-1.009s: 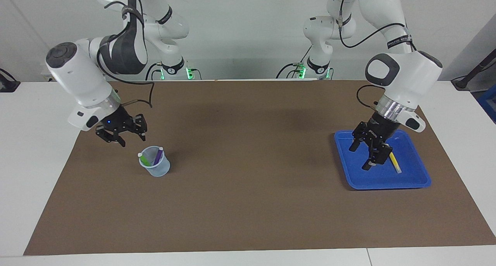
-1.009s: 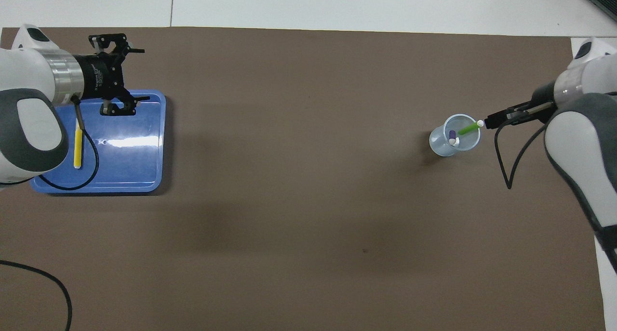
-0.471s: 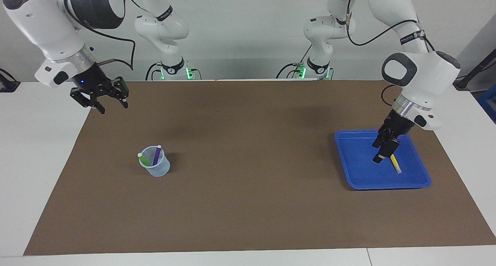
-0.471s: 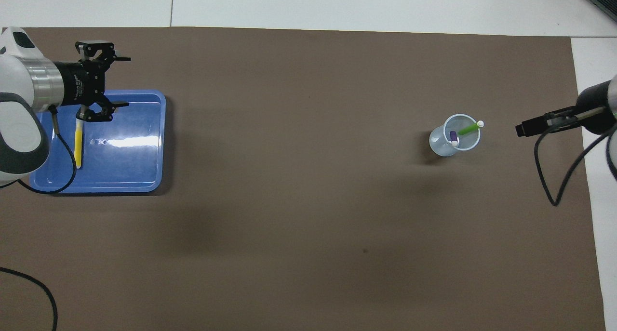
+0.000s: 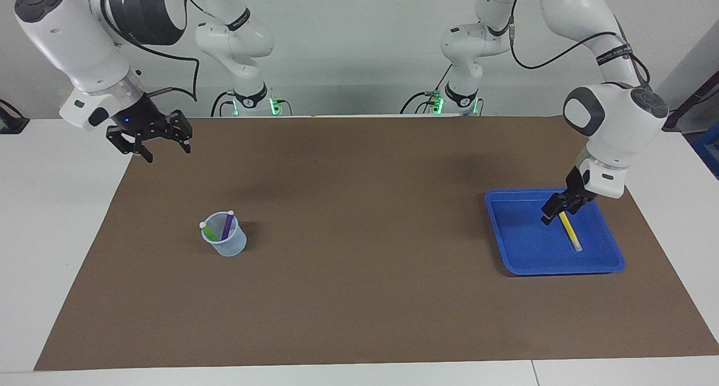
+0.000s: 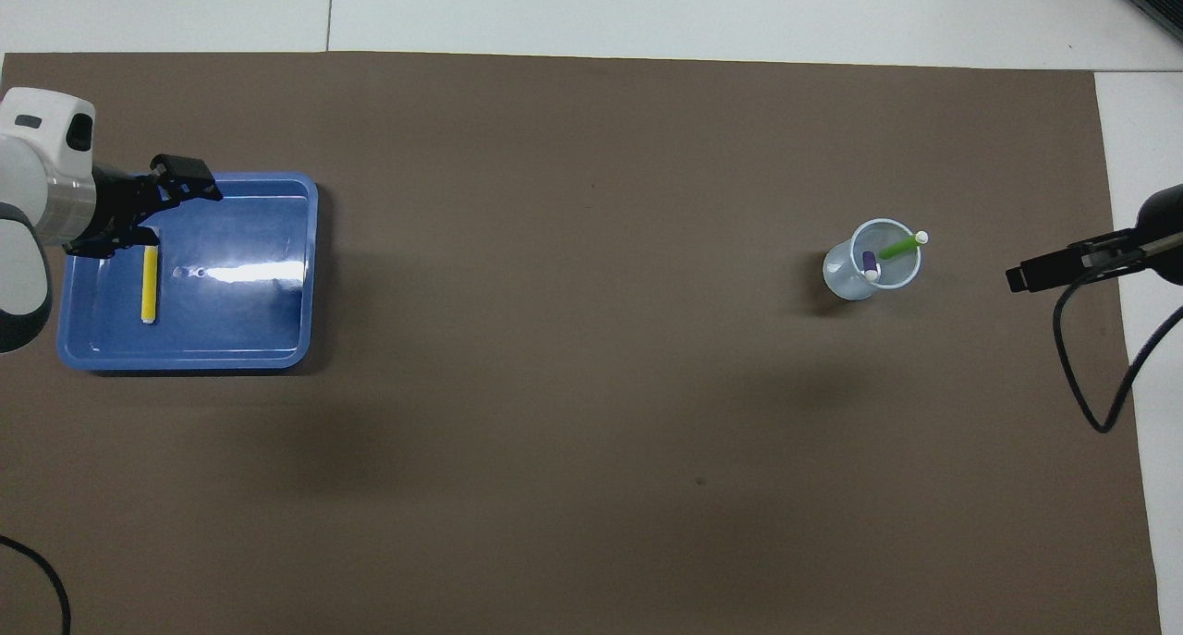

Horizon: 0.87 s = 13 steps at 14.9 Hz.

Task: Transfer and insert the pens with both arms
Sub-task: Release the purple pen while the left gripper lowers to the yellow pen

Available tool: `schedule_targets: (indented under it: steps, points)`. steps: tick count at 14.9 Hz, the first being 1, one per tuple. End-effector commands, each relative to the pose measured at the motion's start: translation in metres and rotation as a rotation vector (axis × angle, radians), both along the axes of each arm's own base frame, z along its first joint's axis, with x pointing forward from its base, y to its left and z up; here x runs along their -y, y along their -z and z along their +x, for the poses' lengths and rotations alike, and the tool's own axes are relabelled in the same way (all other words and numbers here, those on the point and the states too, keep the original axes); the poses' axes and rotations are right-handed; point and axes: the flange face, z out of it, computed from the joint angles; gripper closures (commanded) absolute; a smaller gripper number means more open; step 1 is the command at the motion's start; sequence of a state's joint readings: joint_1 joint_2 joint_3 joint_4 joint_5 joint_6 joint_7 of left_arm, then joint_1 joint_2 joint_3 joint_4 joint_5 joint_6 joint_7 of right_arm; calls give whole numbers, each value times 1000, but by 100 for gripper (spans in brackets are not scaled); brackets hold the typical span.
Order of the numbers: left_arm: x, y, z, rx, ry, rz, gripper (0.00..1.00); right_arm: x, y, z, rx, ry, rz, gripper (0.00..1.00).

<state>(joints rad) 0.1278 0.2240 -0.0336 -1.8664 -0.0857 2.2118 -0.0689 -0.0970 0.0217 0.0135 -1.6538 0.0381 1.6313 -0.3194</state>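
Right gripper point(image 5: 160, 148), fingers spread and empty, has pulled up off the cup point(image 5: 225, 241) holding green pen point(image 5: 208, 232) and purple pen point(image 5: 227, 225); left gripper point(image 5: 557, 210), open-fingered, has dropped over yellow pen point(image 5: 572, 234) in blue tray point(image 5: 519, 240), so last pickup looks next.

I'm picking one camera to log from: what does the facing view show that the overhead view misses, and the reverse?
Only the facing view: both arms up to their bases, and the right gripper raised over the mat's edge. Only the overhead view: the cup's inside from above. Both: green pen and purple pen in the cup, yellow pen lying in the blue tray, left gripper over its end.
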Motion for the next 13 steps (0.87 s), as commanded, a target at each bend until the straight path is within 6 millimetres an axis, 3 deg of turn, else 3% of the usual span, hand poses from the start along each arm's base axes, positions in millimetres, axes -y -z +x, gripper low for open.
schedule_targets:
  steps: [1,9,13]
  points:
    - [-22,18,-2,-42,173,69,0,-12,-3,-4,-21,-12,-47,13]
    - [-38,82,3,-98,430,125,0,-13,-2,-5,-19,20,-41,12]
    - [-85,99,-5,-97,446,125,0,-14,-1,-5,-19,22,-36,11]
